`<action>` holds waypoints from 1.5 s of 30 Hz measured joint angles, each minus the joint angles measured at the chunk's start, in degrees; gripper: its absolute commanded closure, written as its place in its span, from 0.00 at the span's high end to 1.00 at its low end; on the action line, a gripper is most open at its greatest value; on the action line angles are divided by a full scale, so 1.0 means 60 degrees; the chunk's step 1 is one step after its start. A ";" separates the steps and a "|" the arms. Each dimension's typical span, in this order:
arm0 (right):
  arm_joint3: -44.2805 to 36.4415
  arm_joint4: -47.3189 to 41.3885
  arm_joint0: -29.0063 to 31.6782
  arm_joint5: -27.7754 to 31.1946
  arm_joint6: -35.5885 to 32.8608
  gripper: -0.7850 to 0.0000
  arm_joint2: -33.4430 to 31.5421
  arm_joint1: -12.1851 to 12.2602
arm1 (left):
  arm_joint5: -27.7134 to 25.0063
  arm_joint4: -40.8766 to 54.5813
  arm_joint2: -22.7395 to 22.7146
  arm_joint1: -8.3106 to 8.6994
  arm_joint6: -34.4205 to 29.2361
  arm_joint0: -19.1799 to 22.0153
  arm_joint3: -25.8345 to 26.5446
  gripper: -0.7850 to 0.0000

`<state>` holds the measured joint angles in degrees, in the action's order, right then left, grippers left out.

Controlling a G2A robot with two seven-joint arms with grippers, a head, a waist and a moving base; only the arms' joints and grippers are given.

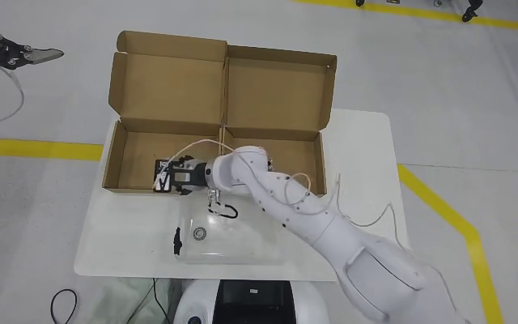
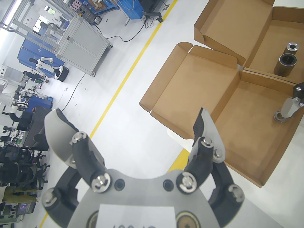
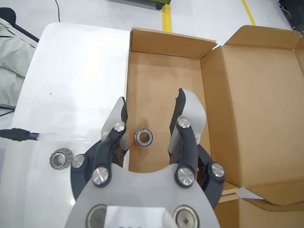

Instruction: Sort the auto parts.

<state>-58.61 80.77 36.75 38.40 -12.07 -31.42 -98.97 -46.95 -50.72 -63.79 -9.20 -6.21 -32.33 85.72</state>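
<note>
1. Steel bearing (image 3: 144, 138) flat on the bottom of the cardboard box (image 1: 129, 162) at 10 o'clock on the worktop (image 1: 356, 146), bore facing up.
2. Released right hand (image 3: 152, 100) directly above it, one finger on each side, neither visibly touching the ring.
3. Likewise released left hand (image 2: 129, 117), holding nothing, out past the worktop's edge toward 10 o'clock, over the floor.
4. A second bearing (image 3: 59, 160) within the outline of the clear tray (image 1: 243, 243) at 6 o'clock; two metal sleeves (image 2: 287, 64) upright in the neighbouring box (image 1: 303, 158) at 12 o'clock.
5. Likely dense for its size and fully rigid: hard steel, no give, nothing to crush under a firm squeeze.
6. Probably slick too: polished, rounded, perhaps oily, so prone to squirting out of a shallow or off-centre pinch.
7. Best taken across the outer ring, pads low and square on opposite sides, well clear of the tapered top edge.
8. Worth keeping level once lifted, given the weight and the smooth flanks.
</note>
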 measured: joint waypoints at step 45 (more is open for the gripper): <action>-0.3523 0.1115 0.4187 0.0809 -0.2402 0.55 -0.0921 0.1706 | 0.0000 0.0000 0.0000 0.0000 0.0000 0.0000 0.0000 1.00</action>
<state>-79.75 87.46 61.87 43.25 -26.48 -36.95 -88.73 -46.95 -50.72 -63.79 -9.20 -6.21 -32.33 85.72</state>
